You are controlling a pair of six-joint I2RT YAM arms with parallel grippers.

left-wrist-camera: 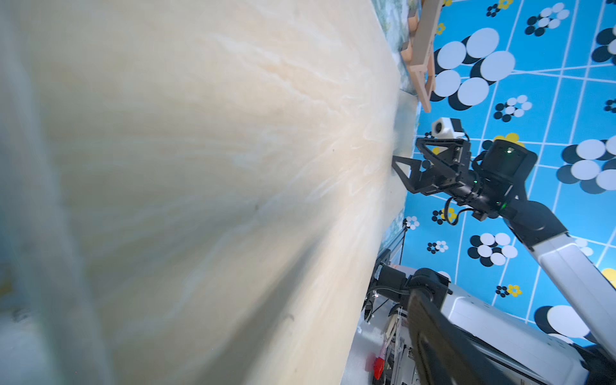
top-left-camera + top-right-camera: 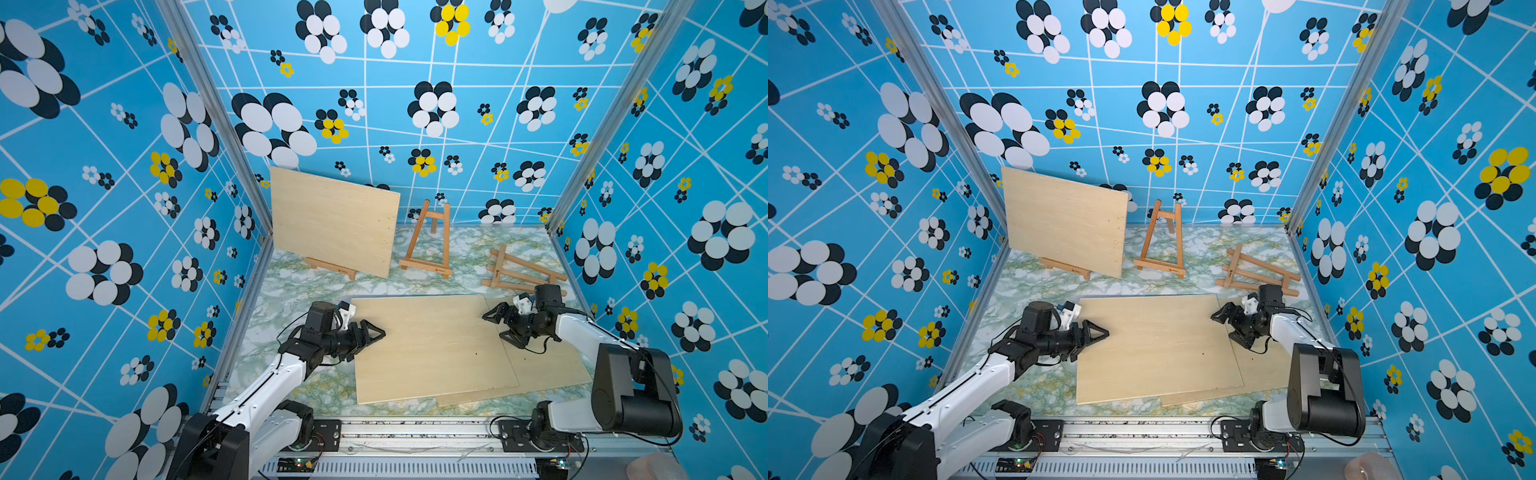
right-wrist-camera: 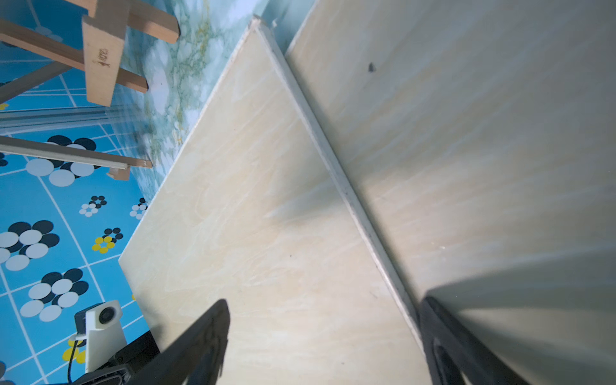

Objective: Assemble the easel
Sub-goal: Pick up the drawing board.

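Observation:
Two plywood boards lie overlapping near the front; the upper board point(image 2: 432, 345) partly covers the lower board point(image 2: 548, 365). My left gripper point(image 2: 376, 334) is open, its jaws straddling the upper board's left edge; in the left wrist view one finger point(image 1: 430, 320) stands off the board's face. My right gripper point(image 2: 498, 328) is open at that board's right edge point(image 3: 333, 166), holding nothing. An empty wooden easel point(image 2: 430, 241) stands upright at the back. A folded easel point(image 2: 523, 270) lies flat at the back right.
At the back left a third board point(image 2: 332, 220) leans on another easel point(image 2: 332, 269). Patterned blue walls close in the marbled table point(image 2: 291, 291) on three sides. A metal rail point(image 2: 415, 432) runs along the front.

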